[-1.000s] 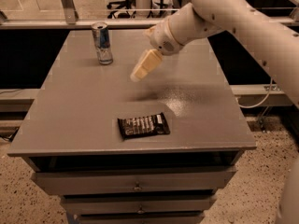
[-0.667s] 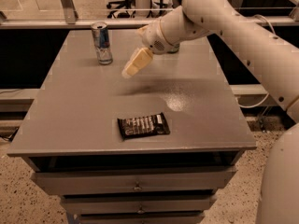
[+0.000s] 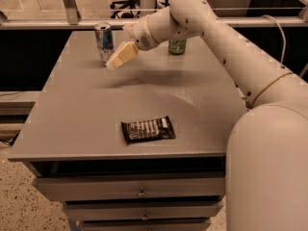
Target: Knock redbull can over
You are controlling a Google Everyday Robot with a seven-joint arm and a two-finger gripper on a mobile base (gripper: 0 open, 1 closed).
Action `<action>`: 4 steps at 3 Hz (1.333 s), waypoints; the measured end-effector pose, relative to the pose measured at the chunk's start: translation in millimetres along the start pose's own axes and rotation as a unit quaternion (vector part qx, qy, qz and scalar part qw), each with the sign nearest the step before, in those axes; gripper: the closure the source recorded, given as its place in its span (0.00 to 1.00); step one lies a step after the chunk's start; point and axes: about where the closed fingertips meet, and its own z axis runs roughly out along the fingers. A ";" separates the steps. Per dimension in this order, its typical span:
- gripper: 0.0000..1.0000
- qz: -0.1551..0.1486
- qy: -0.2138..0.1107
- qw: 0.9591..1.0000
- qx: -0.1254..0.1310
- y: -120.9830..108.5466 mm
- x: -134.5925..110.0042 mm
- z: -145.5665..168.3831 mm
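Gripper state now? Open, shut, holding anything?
Gripper: open or shut cannot be told; nothing seen in its grasp. It sits low beside the upright redbull can.

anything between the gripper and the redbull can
Nothing visible does. The gripper hangs close beside the upright redbull can, to its right in view. The green can behind the arm and the snack packet near the front edge are off that line.

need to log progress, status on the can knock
Status: gripper low beside redbull can, contact unclear. Can upright, far left of table. Nothing between them; green can and wrapper well off the path.
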 end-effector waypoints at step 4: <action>0.86 0.030 -0.092 0.995 0.021 -14.2 -32.5 37.2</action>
